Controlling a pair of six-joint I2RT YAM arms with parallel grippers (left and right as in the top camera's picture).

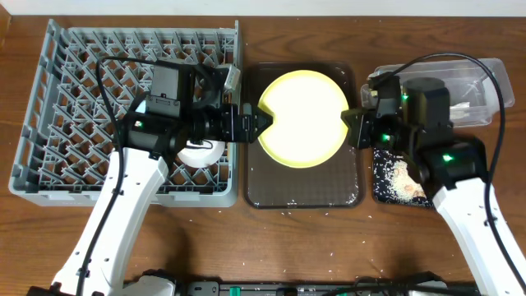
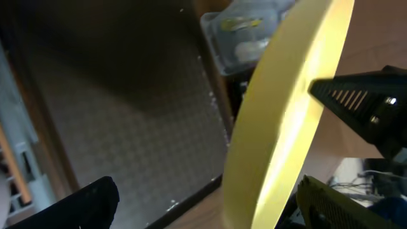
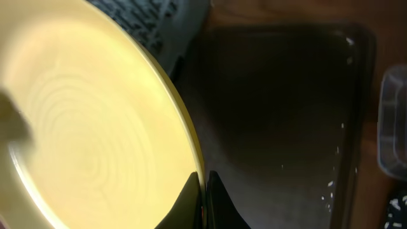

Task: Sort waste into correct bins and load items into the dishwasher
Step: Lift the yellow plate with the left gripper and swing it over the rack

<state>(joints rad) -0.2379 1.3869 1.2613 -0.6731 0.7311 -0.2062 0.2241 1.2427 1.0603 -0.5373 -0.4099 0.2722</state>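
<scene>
The large grey plastic dish rack [image 1: 66, 99] lies left. Above the dark brown serving tray [image 1: 304, 187], your right tool [image 1: 348, 128] clamps the round yellow plate [image 1: 302, 115] at its rim. Your left tool [image 1: 261, 125] stands apart around the opposite rim. Close it firmly before releasing.

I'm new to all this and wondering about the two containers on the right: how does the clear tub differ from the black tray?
The clear tub is see-through; the black tray is opaque. The tub holds pale scraps, the tray beige crumbs. The tub lies toward the table's far edge, the tray nearer the robot. Both are rectangular and sit right of the brown serving tray.
</scene>
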